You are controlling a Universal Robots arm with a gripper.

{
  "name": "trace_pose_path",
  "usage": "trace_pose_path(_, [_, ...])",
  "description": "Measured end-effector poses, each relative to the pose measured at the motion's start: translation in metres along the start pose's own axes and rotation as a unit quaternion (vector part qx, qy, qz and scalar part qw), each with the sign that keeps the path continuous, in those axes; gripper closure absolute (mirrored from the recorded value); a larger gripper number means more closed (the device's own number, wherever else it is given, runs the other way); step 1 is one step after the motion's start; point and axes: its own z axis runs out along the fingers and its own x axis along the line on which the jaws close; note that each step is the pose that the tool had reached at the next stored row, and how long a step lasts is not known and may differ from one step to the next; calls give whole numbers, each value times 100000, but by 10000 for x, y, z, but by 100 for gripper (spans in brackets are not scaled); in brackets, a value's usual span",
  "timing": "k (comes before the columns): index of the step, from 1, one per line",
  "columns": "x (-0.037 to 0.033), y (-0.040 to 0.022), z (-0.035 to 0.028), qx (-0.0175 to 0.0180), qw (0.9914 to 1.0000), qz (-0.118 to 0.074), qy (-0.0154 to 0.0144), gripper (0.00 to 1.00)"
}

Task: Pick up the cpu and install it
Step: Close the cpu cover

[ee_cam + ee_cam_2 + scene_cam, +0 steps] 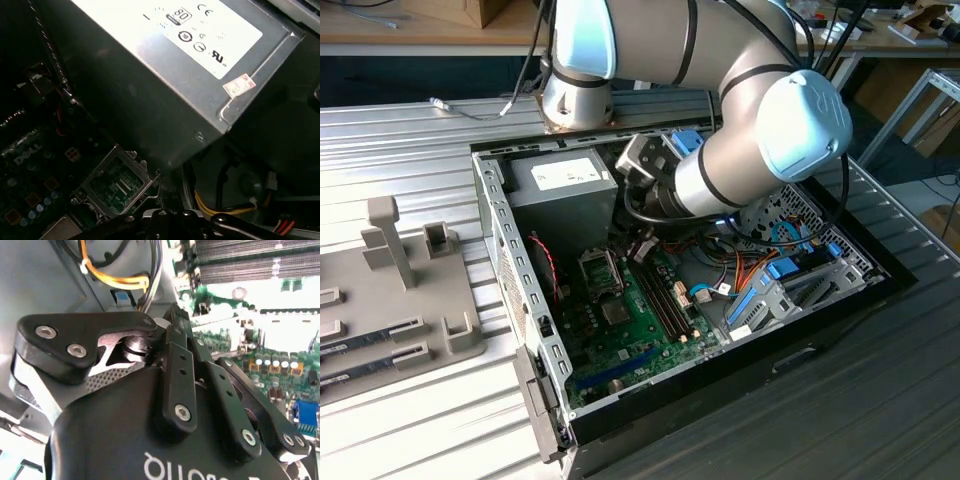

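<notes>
Gripper: We see it (642, 245) low inside the open computer case (510, 270), just above the green board (620, 330). Both wrist views show its tip (167, 322) (167, 216).
Grip state: It is shut, but we cannot tell whether it has hold of anything.
Cpu: We cannot tell where it lies, or whether it is at the gripper's tip.
Socket: In the exterior view it (600, 270) sits near the gripper, at about 8 o'clock from it. In the first wrist view its metal frame (115, 182) surrounds a green floor with pale marks and no silvery lid, so we judge it unfilled.
Neighbours: The grey power box (560, 185) is at 10 o'clock of the gripper, and the long memory slots (665, 300) are at 5 o'clock.
Handling: We judge the cpu light, thin and stiff. Its metal top is probably slick and its underside delicate.
Hold: We think two opposite edges of the rim are best, with the chip kept level.
</notes>
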Motion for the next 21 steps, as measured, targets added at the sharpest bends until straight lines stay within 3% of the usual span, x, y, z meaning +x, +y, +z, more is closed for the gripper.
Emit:
trace_pose_path(4, [-80,46,132,115,100000,-41,179,89])
trace_pose_path(8, [-110,62,203,377,99998,-23,464,89])
trace_pose_path(10, [-107,59,213,1182,99985,119,1298,89])
trace_pose_path(14, [-106,56,230,2436,99937,372,2564,89])
trace_pose_path(17, [-116,87,257,2537,99932,395,2654,89])
trace_pose_path(21, [-66,134,268,2578,99931,367,2632,89])
